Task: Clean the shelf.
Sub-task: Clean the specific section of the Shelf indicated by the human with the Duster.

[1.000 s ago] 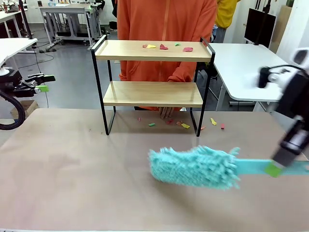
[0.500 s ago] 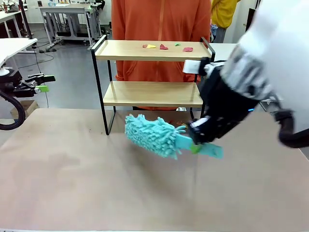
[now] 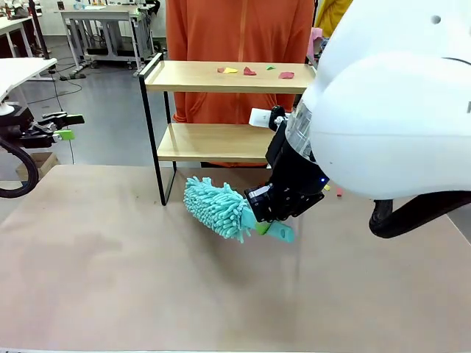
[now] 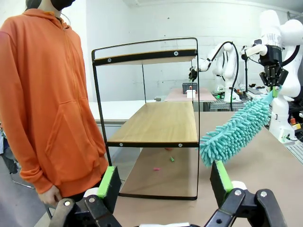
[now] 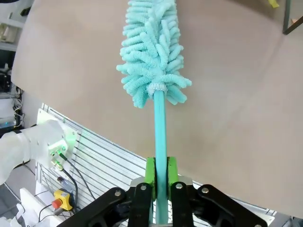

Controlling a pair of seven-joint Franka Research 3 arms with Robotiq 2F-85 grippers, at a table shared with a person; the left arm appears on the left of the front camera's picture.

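My right gripper [image 5: 161, 165] is clamped on the handle [image 5: 160, 127] of a teal microfibre duster [image 3: 213, 208], its green pads pressed flat against either side of the thin plastic stem. My left gripper [image 4: 164, 170] is well off to the left of the shelf [image 3: 191, 75] at about the height of its lower board. Its jaws stand wide apart with nothing between them.

The shelf stands on the far half of the brown table [image 3: 110, 279], directly in front of a person in an orange hoodie [image 3: 235, 29], who is just behind it. It is upright, with two light wooden boards in a thin black frame. On the right half of its top board lie several small paper scraps [image 3: 250, 71] in red, yellow, green and pink. The lower board [image 3: 213, 142] looks bare where I can see it, though my right arm covers its right end. A few more loose scraps [image 4: 155, 168] lie on the table under the shelf and towards its far side.

I hold the duster on the near side of the shelf, tilted, with the handle end higher and the fluffy head slanting down towards the shelf's left front leg. From my left wrist the head hangs just beside the shelf's near edge, its tip about level with the lower board. I cannot tell whether the fibres touch the frame or the table.
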